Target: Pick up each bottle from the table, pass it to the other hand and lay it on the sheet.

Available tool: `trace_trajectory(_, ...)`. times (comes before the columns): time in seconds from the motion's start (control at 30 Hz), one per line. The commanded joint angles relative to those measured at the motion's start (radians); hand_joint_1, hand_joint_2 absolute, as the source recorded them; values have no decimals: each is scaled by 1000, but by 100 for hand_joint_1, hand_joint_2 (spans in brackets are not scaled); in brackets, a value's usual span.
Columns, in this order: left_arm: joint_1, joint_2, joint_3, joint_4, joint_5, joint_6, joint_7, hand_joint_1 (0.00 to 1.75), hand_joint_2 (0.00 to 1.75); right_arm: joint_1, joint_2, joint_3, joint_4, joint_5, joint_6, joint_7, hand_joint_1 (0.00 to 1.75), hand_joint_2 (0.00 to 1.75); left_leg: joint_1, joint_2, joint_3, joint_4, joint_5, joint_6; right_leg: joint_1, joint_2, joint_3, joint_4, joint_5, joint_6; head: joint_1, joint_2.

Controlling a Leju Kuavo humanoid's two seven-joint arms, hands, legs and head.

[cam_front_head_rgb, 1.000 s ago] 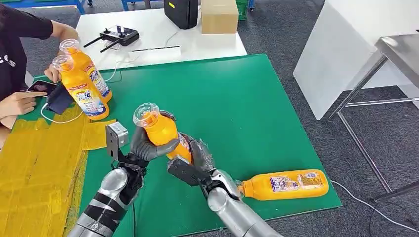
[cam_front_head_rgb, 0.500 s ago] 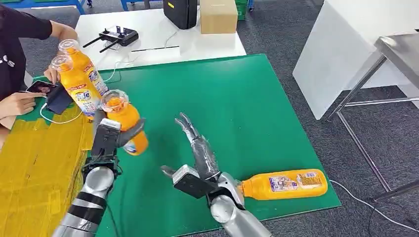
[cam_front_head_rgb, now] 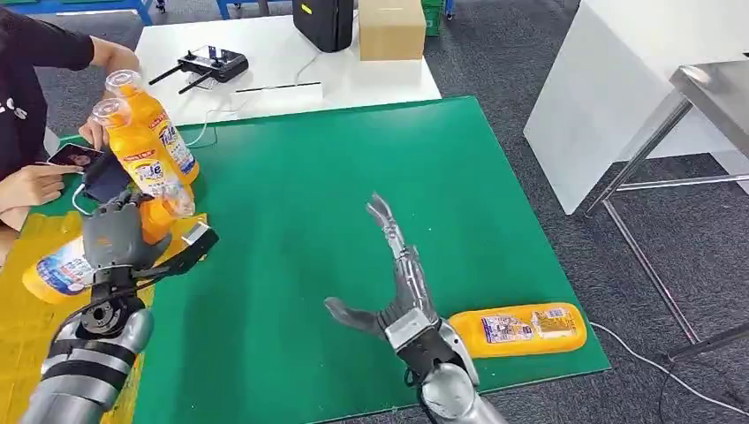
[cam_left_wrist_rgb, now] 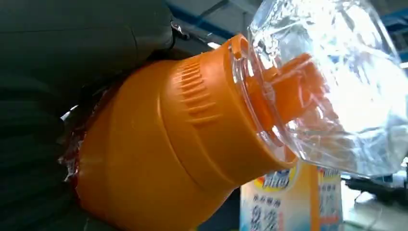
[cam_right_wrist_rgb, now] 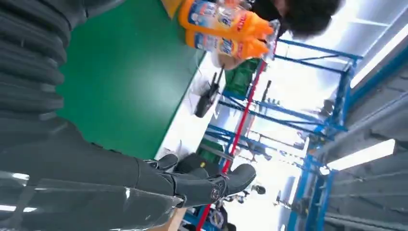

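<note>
Orange plastic fills the left hand (cam_front_head_rgb: pixel 113 237), whose dark fingers wrap a held bottle (cam_front_head_rgb: pixel 62 265) tipped on its side over the yellow sheet (cam_front_head_rgb: pixel 53 353), clear cap end toward the two upright bottles (cam_front_head_rgb: pixel 150 155) standing at the sheet's far edge on the green mat (cam_front_head_rgb: pixel 353 194). The left wrist view shows the same bottle's ribbed shoulder against the palm. The right hand (cam_front_head_rgb: pixel 389 274) hangs over the mat empty, fingers spread and pointing away. Just beside its wrist a lying bottle (cam_front_head_rgb: pixel 521 329) rests near the mat's front right corner. A person's hand (cam_front_head_rgb: pixel 31 185) rests by a phone (cam_front_head_rgb: pixel 75 157) at the left.
</note>
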Motion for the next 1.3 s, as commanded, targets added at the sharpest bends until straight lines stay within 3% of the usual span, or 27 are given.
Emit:
trace_trajectory(0.03,-86,45,-84,206,-3,3,-25,175,175,11,-56,-35,-52,-6,2,-4,0,175,2,-7,6,0,-2,-1,1,-1,8,-1,-3,0,1,0)
trace_trajectory(0.23,-86,45,-84,206,-3,3,-25,175,175,11,-56,-35,-52,-6,2,-4,0,175,0,-2,1,0,0,0,0,0,2,-1,0,0,0,0)
trace_trajectory(0.27,-96,61,-130,215,-3,-19,6,175,175,9,-56,-32,-49,-1,1,-5,0,175,1,-4,3,0,-1,-1,0,-1,4,-1,-2,0,0,0)
trace_trajectory(0.6,-146,-65,-190,468,-3,17,-43,175,175,-13,-57,-25,-7,25,-7,4,0,175,0,-5,3,-1,0,0,0,-2,4,-1,-1,0,0,0)
trace_trajectory(0.63,-146,-77,-185,479,-3,21,-44,0,175,-13,-56,-25,-4,25,-8,4,0,175,0,-6,5,-1,0,0,0,-2,6,-2,-1,0,0,0)
trace_trajectory(0.77,-171,-100,-141,550,-3,-47,-67,0,175,-12,-54,-26,-2,31,-10,8,0,175,0,-4,3,-1,0,0,0,-1,4,-1,-1,0,0,0)
trace_trajectory(0.8,-181,-107,-126,579,1,-95,-68,0,175,-11,-52,-29,-2,34,-9,12,0,175,2,-7,7,0,-3,-1,1,-1,9,-1,-3,1,0,0)
trace_trajectory(0.93,-217,-137,-111,682,6,-331,-78,0,175,-12,-38,-49,-5,55,11,40,0,175,0,-4,3,-1,0,-1,0,-1,4,-1,-1,0,0,0)
trace_trajectory(1.3,-195,-151,-65,662,23,-313,-71,0,175,-6,-26,-64,-2,71,28,49,0,175,1,-6,14,-3,0,-2,-2,-1,18,-3,-2,1,0,0)
